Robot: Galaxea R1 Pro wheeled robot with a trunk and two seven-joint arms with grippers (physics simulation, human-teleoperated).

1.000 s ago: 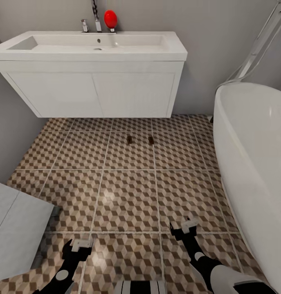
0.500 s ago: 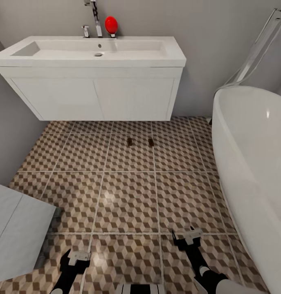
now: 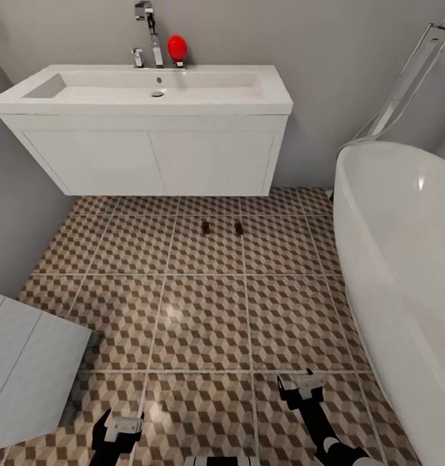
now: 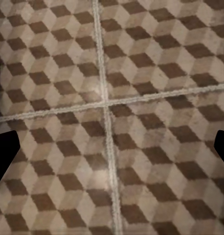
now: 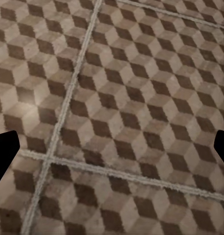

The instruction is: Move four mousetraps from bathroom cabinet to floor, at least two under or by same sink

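You have two mousetraps on the bathroom floor (image 3: 203,323), just above the middle of the head frame: one mousetrap (image 3: 205,227) and a second mousetrap (image 3: 238,228) to its right, lying side by side with a gap between them, each a small dark-brown shape too small to read in detail. They sit on the cube-patterned tiles just in front of the white vanity (image 3: 151,158), near its lower edge, below the sink (image 3: 151,87) that spans the upper left of the frame. A chrome faucet (image 3: 148,26) and a red ball-shaped object (image 3: 177,46) stand at the back of the sink. A white bathtub (image 3: 403,272) fills the right side, and a pale grey panel (image 3: 24,369) juts in at lower left.

Your left gripper (image 3: 122,427) hangs at the bottom left of centre, your right gripper (image 3: 304,383) at the bottom right. In both wrist views the dark fingertips (image 4: 3,154) (image 5: 3,152) sit at opposite edges with only bare tile between them, so both are spread wide and carry nothing.
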